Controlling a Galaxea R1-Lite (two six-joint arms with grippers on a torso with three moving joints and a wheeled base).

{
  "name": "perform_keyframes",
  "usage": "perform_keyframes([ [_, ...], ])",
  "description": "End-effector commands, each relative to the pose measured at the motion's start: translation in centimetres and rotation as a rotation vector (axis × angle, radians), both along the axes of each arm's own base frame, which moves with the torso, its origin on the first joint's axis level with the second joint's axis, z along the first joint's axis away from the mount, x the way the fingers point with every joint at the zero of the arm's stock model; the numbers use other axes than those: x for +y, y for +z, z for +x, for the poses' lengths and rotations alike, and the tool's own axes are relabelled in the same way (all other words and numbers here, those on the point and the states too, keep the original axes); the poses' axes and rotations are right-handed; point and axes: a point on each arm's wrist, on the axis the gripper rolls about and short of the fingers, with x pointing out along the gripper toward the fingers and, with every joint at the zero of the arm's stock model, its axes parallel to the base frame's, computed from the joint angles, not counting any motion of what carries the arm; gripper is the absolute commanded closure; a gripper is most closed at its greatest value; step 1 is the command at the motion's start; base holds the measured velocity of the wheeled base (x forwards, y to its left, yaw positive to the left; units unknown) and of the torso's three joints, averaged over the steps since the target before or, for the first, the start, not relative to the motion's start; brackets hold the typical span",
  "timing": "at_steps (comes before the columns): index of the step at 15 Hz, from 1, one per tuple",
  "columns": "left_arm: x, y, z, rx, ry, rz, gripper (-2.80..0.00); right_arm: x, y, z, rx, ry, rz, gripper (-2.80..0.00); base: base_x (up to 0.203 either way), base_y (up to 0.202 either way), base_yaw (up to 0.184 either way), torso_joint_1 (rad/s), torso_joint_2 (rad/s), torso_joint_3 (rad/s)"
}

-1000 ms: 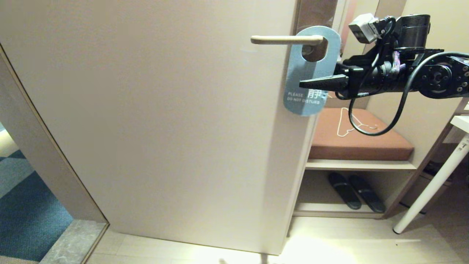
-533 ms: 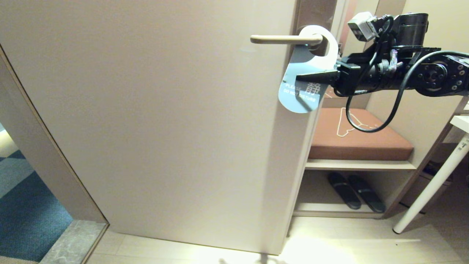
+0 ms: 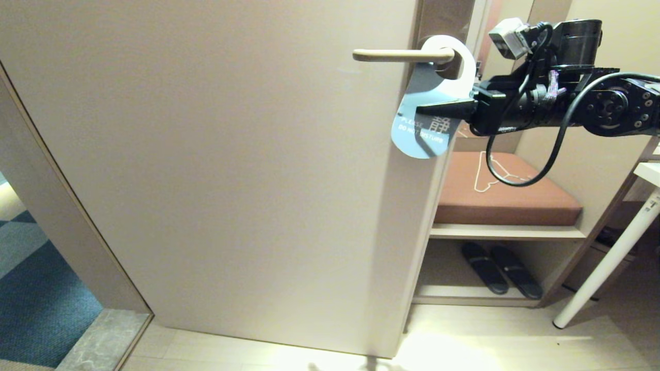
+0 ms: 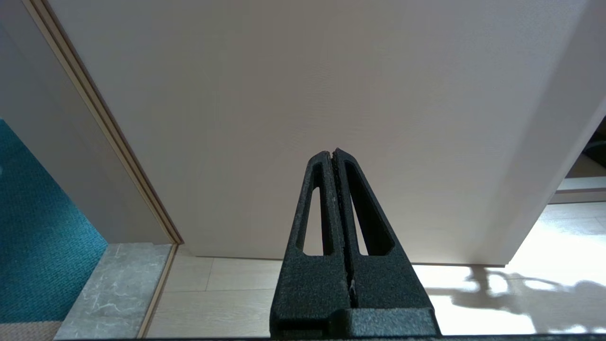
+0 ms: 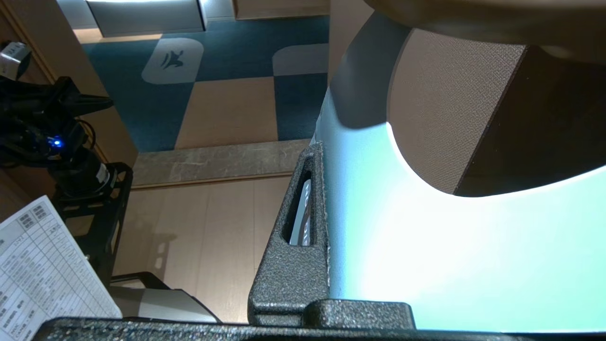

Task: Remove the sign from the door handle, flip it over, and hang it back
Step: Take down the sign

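Observation:
The sign (image 3: pixel 420 131) hangs by its oval hole on the door handle (image 3: pixel 397 55), a slim beige lever on the cream door (image 3: pixel 232 154). The sign is twisted away from the door: its blue-grey "DO NOT DISTURB" face shows below, and the same face shines white with glare round the hole. My right gripper (image 3: pixel 420 110) reaches in from the right and is shut on the sign's middle. In the right wrist view one finger (image 5: pixel 303 222) lies flat against the sign (image 5: pixel 426 246), which hides the other finger. My left gripper (image 4: pixel 333 152) is shut and empty, low before the door.
Right of the door stands a bench with a brown cushion (image 3: pixel 505 193) and a white hanger on it. Dark slippers (image 3: pixel 500 275) lie on the shelf below. A white table leg (image 3: pixel 608 263) slants at far right. The door frame (image 3: pixel 67 206) and blue carpet (image 3: pixel 36 304) are at left.
My right gripper has shut on the sign and twisted it, so its face now shines white with glare at the top. Over the last half second it has barely moved.

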Motion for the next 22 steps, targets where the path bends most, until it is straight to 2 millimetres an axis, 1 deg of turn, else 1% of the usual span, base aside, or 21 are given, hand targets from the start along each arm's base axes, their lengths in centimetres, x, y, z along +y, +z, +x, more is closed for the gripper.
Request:
perform_keyframes([
  [1,0.0,0.0,0.0,0.002,0.000,0.001,0.00,0.1,-0.2,0.1,0.004,-0.001,-0.002,0.00,0.000,0.000,0.000,0.000,0.00,0.000],
  [6,0.0,0.0,0.0,0.002,0.000,0.001,0.00,0.1,-0.8,0.2,-0.015,-0.014,-0.007,0.00,0.000,0.000,0.000,0.000,0.00,0.000],
  [8,0.0,0.0,0.0,0.002,0.000,0.001,0.00,0.1,-1.3,0.2,-0.030,-0.017,-0.004,0.00,0.000,0.000,0.000,0.000,0.00,0.000],
  [14,0.0,0.0,0.0,0.002,0.000,0.001,0.00,-0.2,-1.1,0.1,-0.044,-0.089,-0.016,0.00,0.000,0.000,0.000,0.000,0.00,0.000],
  [18,0.0,0.0,0.0,0.002,0.000,-0.001,0.00,-0.8,-1.0,0.2,-0.048,-0.146,-0.025,0.00,0.000,0.000,0.000,0.000,0.00,0.000],
  [22,0.0,0.0,0.0,0.002,0.000,0.000,0.00,-0.8,-0.9,0.2,-0.051,-0.150,-0.026,0.00,0.000,0.000,0.000,0.000,0.00,0.000],
])
